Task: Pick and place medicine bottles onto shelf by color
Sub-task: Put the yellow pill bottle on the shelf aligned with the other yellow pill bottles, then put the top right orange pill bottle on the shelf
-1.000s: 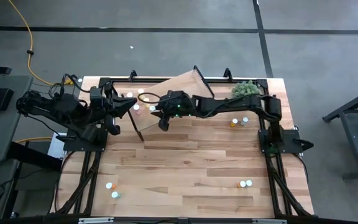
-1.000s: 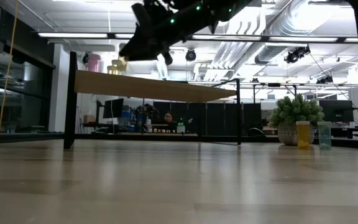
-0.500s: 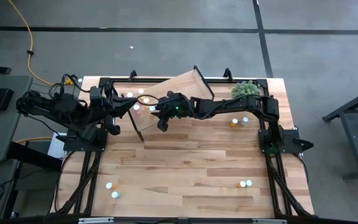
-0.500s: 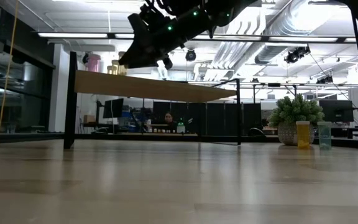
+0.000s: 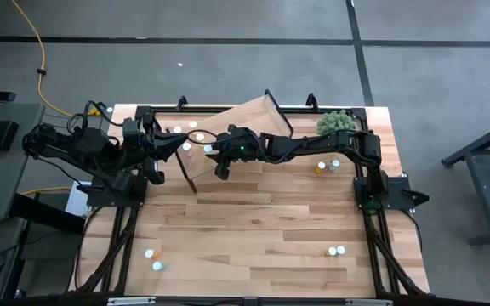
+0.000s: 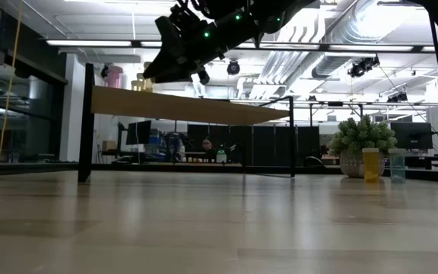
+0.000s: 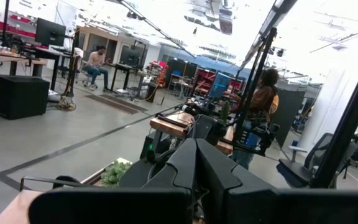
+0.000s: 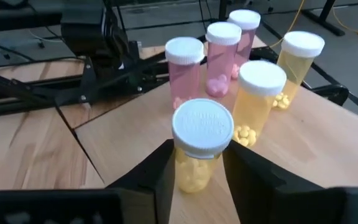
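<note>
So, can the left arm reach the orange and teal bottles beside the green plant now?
Probably not: the orange bottle and teal bottle stand at the table's right, and the right arm stretches across between.

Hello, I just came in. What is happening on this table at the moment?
The right gripper is over the shelf, its fingers standing on either side of a yellow medicine bottle beside two more yellow and three pink ones. The left gripper waits shut at the shelf's left end. More bottles remain on the table.
</note>
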Robot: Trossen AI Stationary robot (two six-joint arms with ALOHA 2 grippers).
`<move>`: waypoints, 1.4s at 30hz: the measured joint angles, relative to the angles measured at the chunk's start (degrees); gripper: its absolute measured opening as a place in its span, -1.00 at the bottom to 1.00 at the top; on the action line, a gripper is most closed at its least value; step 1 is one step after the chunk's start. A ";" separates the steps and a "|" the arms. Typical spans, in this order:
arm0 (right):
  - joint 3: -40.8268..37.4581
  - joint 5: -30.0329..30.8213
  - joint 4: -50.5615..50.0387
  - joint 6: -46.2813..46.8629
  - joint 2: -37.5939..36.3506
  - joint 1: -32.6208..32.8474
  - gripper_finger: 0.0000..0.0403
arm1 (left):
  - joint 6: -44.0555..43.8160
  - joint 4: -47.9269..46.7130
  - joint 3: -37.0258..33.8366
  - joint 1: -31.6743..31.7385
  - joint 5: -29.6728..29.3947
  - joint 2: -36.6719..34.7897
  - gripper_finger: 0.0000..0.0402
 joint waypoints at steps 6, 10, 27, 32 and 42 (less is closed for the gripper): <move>0.00 -0.10 -0.17 0.00 0.00 0.00 -0.23 | 0.00 0.00 0.00 0.00 0.00 0.00 -1.00; 0.00 -0.11 -0.13 0.01 0.00 0.00 -0.13 | 0.00 0.00 0.00 0.00 0.00 0.00 -1.00; 0.00 -4.33 -19.26 -2.53 -7.82 -1.12 0.25 | 1.48 -0.11 0.00 0.02 0.00 -0.01 -1.00; 0.00 -4.65 -35.98 -5.79 -14.49 -1.07 0.25 | 2.69 -0.17 0.00 0.02 -0.02 0.00 -1.00; -28.59 3.59 -34.69 11.06 -46.57 2.57 0.25 | 3.96 -0.79 -0.02 0.02 -0.50 0.55 -1.00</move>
